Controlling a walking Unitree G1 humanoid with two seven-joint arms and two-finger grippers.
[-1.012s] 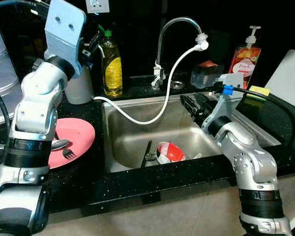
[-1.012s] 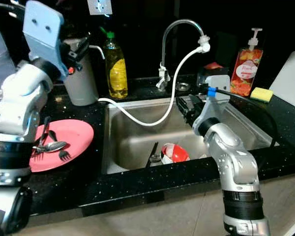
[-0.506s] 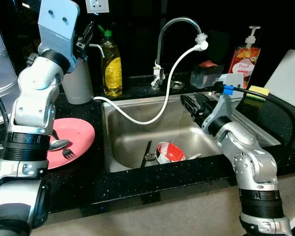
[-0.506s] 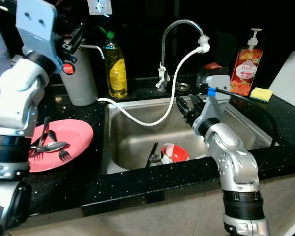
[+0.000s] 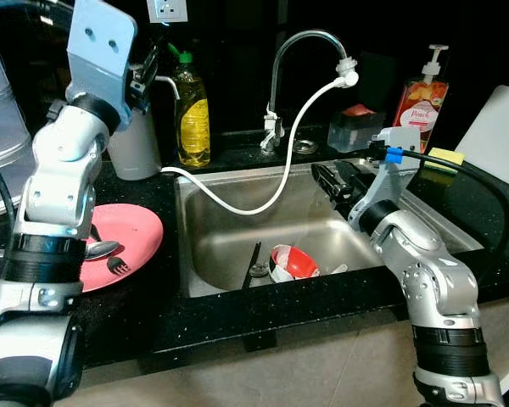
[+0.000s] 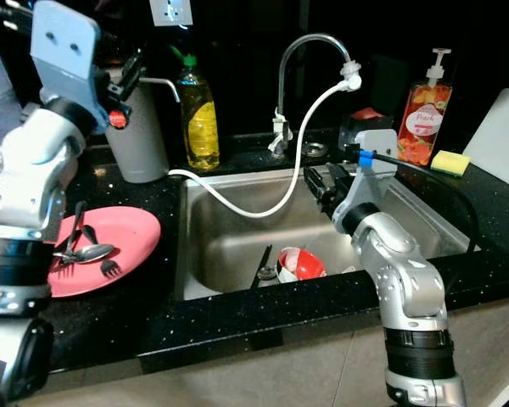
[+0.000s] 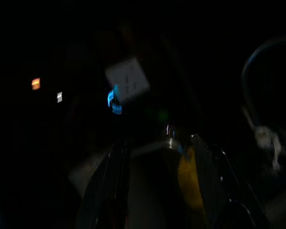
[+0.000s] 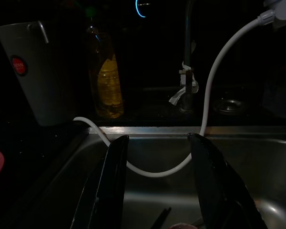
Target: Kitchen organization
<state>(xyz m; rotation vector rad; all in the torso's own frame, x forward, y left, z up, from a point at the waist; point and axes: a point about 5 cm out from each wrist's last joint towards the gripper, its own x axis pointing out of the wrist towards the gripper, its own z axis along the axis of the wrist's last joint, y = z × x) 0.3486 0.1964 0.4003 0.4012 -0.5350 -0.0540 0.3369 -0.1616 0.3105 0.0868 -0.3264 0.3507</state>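
**Left gripper raised in front of the grey jug; right gripper waits over the sink**

The left gripper (image 6: 125,72) is lifted high over the black desk (image 5: 237,318), in front of the grey jug (image 6: 140,136) and short of it, with the yellow soap bottle (image 5: 192,119) just beside. In the dark left wrist view its two fingers (image 7: 115,186) stand apart with nothing between them, so it looks released, though the blur makes that only probable. The right gripper (image 5: 335,182) hangs over the steel sink (image 5: 237,246), fingers spread and empty.

The things to be tidied lie lower: a pink plate (image 5: 131,242) on the desk left of the sink, carrying a spoon (image 5: 102,248) and a fork (image 5: 117,265), and a red-and-white bowl (image 5: 293,261) in the sink bottom beside a dark utensil (image 5: 252,259).

If the jug is the target, the left gripper should probably settle squarely on its rim or handle before closing, keeping clear of the soap bottle.

Open room is scant: the white hose (image 5: 288,153) loops from the tap (image 5: 310,42) across the basin, though clear of the right gripper's way down to the bowl. The desk's front edge lies close to the plate.
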